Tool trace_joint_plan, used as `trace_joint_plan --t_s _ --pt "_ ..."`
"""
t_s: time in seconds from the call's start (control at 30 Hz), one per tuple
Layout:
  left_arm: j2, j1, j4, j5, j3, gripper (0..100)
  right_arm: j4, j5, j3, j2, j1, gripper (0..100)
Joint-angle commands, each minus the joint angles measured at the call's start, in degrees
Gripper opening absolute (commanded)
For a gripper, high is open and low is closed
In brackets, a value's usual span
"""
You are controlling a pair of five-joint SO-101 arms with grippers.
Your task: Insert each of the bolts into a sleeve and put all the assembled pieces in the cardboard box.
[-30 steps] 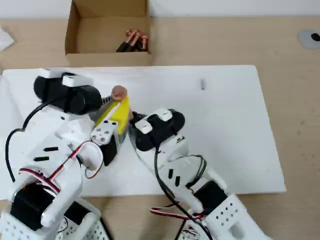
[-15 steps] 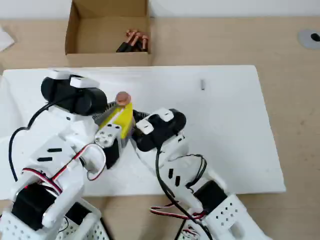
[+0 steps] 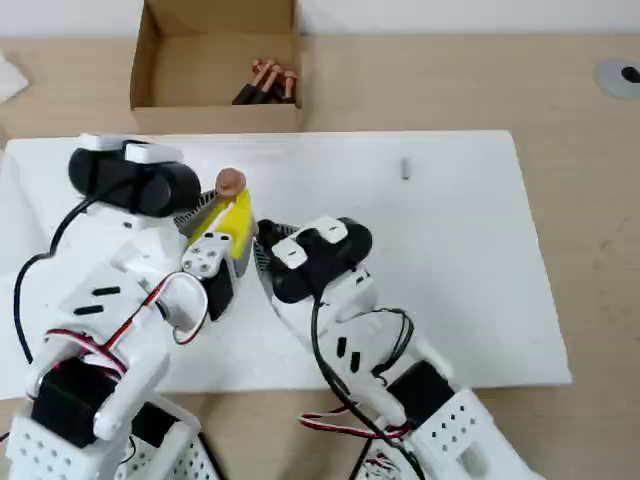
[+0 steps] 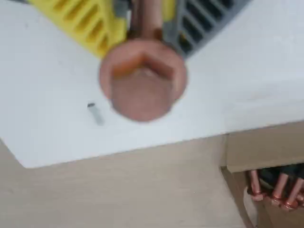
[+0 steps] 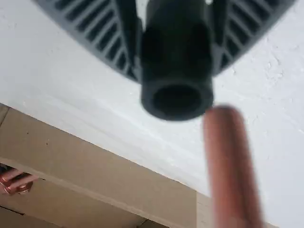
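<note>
A light wooden table top (image 3: pixel 590 200) runs along the edges of the high view. A large white rectangular sheet (image 3: pixel 460 280) lies across its middle. A small grey metal pin (image 3: pixel 405 169) lies on the sheet's upper part, right of centre. A flat grey round disc (image 3: pixel 618 77) sits on the wood at the upper right edge, and a crumpled white scrap (image 3: pixel 10 75) at the upper left edge.

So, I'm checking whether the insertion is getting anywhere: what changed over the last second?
The left end effector, shut on the round-headed copper bolt, shifted towards the black plastic sleeve in the right end effector. It then drew back towards the cardboard box, ending about where it began. The right end effector and sleeve stayed put, as did the assembled pieces in the box.
</note>
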Motion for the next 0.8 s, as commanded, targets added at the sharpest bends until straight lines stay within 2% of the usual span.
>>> trace_joint_plan --t_s 0.0,0.13,0.47,0.77 --pt "0.0 -0.9 -3.1 0.6 1.0 1 -1.3 -0.6 -0.5 -1.4 -0.8 0.9" --pt "0.0 -0.9 -5.9 0.6 2.3 1 -1.3 -1.9 -0.5 -1.4 -0.8 0.9" --pt "0.0 -0.9 -6.2 0.6 2.5 1 -1.2 -2.5 -0.5 -1.4 -0.8 0.9" --pt "0.0 -0.9 -11.1 0.6 6.9 1 -1.2 -2.5 -0.5 -1.4 -0.8 0.9"
